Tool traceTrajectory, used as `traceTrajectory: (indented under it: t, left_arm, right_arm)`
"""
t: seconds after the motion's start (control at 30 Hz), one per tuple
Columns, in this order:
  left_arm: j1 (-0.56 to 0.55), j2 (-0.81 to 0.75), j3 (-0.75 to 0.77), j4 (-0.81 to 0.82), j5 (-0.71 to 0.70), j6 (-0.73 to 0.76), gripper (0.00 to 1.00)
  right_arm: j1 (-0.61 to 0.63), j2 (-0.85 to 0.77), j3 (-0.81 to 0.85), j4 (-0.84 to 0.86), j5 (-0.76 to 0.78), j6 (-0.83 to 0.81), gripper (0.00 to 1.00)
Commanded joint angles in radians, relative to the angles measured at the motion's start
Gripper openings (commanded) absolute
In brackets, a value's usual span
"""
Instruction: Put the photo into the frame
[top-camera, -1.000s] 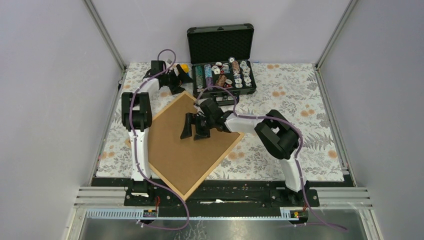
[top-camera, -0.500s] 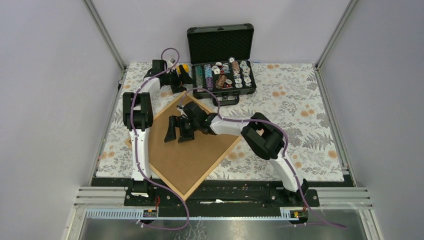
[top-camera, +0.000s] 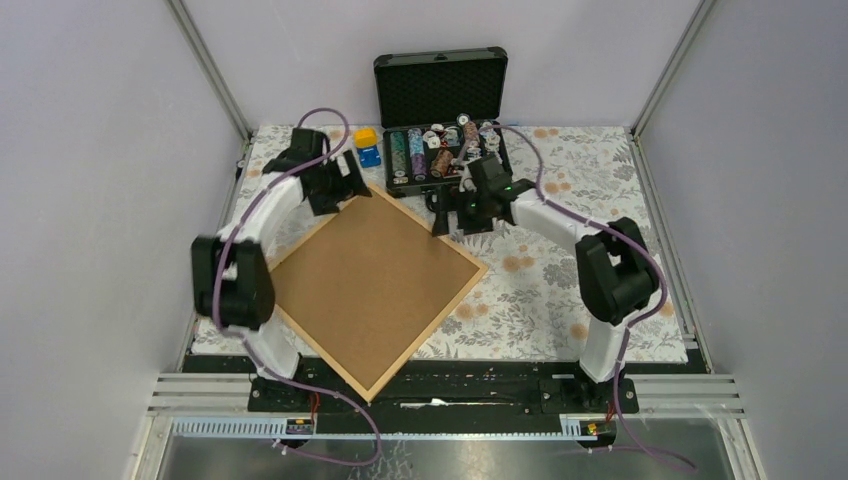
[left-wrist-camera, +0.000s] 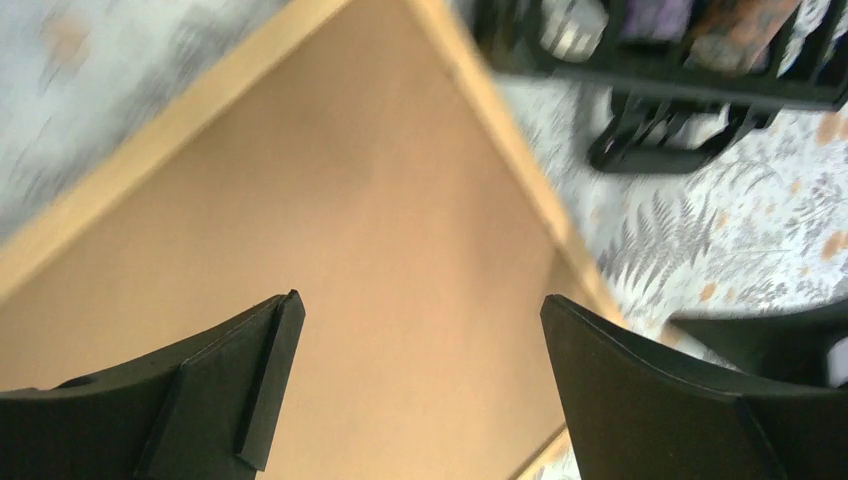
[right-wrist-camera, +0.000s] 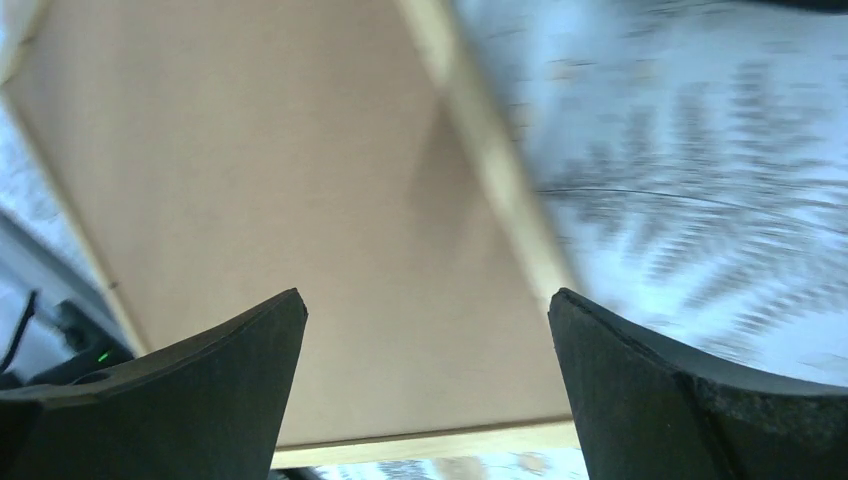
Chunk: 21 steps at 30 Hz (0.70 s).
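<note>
The frame (top-camera: 430, 330), thin light wood, lies flat as a diamond on the floral cloth. A plain brown backing board (top-camera: 370, 285) fills it. The photo is hidden. My left gripper (top-camera: 342, 192) hovers open over the frame's far corner; in the left wrist view the left gripper (left-wrist-camera: 418, 298) has only board between its fingers, with the frame's edge (left-wrist-camera: 505, 140) beyond. My right gripper (top-camera: 442, 215) stands open just off the frame's far right edge, beside the case. In the right wrist view the right gripper (right-wrist-camera: 426, 293) holds nothing and looks across the board and the frame rail (right-wrist-camera: 490, 150).
An open black case (top-camera: 440, 90) of poker chips stands at the back, close to both grippers. A small yellow and blue block (top-camera: 368, 146) sits left of it. The floral cloth (top-camera: 600, 260) lies bare on the right. Metal posts and side walls close in the table.
My right gripper has pulled back from the middle of the board to the frame's far right edge. The left arm swung its elbow outward and its gripper drew back from beside the yellow and blue block to the frame's far corner.
</note>
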Motion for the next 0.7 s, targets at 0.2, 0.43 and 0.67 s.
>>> traceTrajectory:
  t: [0.2,0.43,0.67]
  left_arm:
    - [0.047,-0.643,-0.624,-0.235,-0.317,-0.392,0.98]
    - [0.046,-0.843,-0.796,-0.381,-0.366,-0.641,0.98]
    - [0.044,-0.896,-0.929,-0.329,-0.368,-0.702,0.98]
  right_arm:
    - [-0.087,0.05,0.059,-0.105,0.039,-0.168,1.0]
    - [-0.09,0.129,0.087,-0.108,-0.003,-0.167,1.0]
    - [-0.09,0.157,0.084,-0.096,-0.03,-0.156,1.0]
